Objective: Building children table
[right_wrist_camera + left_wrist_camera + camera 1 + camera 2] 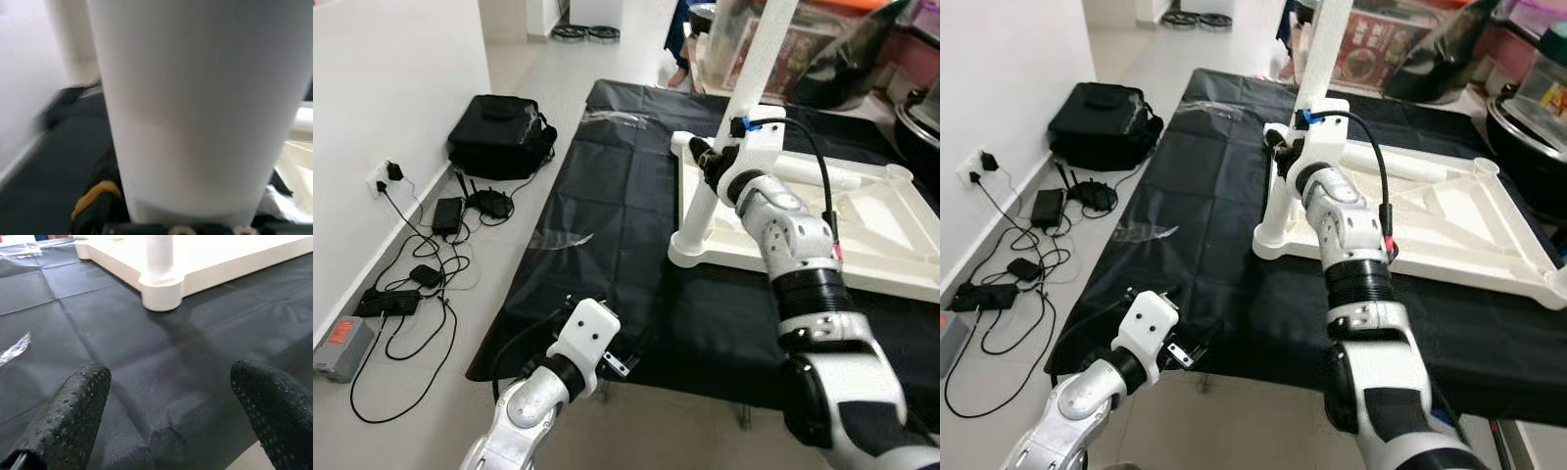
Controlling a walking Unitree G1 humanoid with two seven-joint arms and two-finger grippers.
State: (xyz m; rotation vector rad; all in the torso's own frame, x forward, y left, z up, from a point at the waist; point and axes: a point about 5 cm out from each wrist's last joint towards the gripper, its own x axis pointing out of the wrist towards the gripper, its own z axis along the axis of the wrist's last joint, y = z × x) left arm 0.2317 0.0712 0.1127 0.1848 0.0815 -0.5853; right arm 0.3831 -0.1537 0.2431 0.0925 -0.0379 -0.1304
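The white table top [891, 230] lies upside down on a black sheet [607, 225]. One long white leg [700, 220] stands in its near-left corner socket [690, 250] and rises out of the picture. My right gripper [708, 162] is shut around this leg about halfway up; the leg's white tube [195, 107] sits close before the right wrist camera. A second white tube [832, 176] lies across the underside. My left gripper [619, 364] hovers low at the sheet's near edge, open, its fingers [73, 416] wide apart with nothing between them, facing the socket [161, 293].
A black bag [499, 132] sits on the floor by the left wall, with chargers and tangled cables [431, 259] below a wall socket [382, 176]. Scraps of clear wrap [558, 238] lie on the sheet. Boxes and bags [813, 49] crowd the back; a dark pot [1528, 108] stands at right.
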